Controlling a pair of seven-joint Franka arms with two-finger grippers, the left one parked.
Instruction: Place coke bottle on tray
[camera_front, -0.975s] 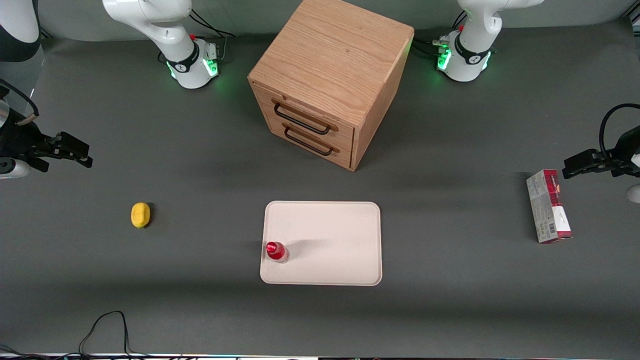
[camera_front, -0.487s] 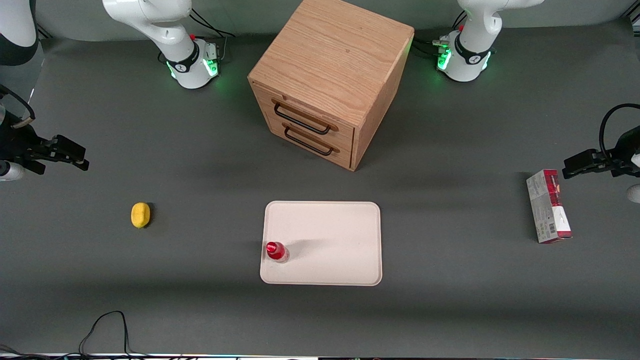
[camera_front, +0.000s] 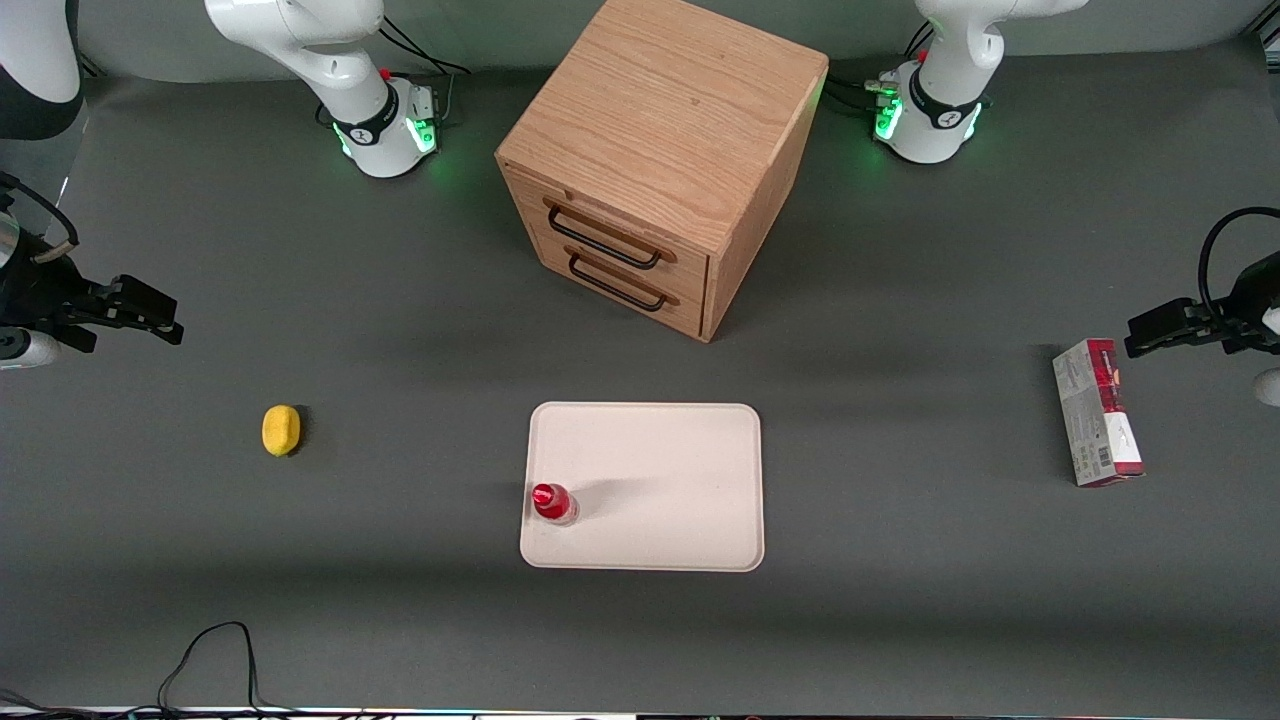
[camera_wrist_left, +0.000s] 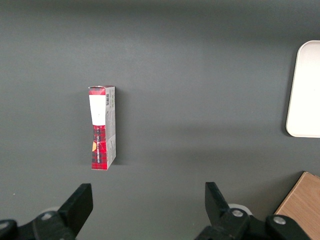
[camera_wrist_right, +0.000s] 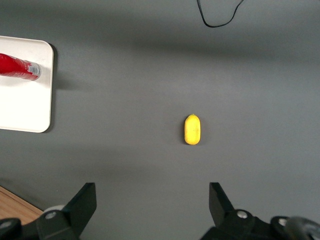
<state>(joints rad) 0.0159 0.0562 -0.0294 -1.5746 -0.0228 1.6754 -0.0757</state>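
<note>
While the coke bottle (camera_front: 552, 502) stays on the tray (camera_front: 660, 470) — the tool (camera_front: 150, 312) drifts slightly.

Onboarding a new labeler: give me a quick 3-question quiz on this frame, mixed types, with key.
1. True or false: the coke bottle stands upright on the tray.
2. Multiple choice: what lies nearest the gripper? A) carton B) yellow lump C) cabinet
3. Fill in: the gripper is ____, holding nothing, off toward the working arm's end of the table.

Key: 1 true, it stands by the tray's edge on the working arm's side. 2 B. 3 open, as the right wrist view shows its fingers spread wide.
</note>
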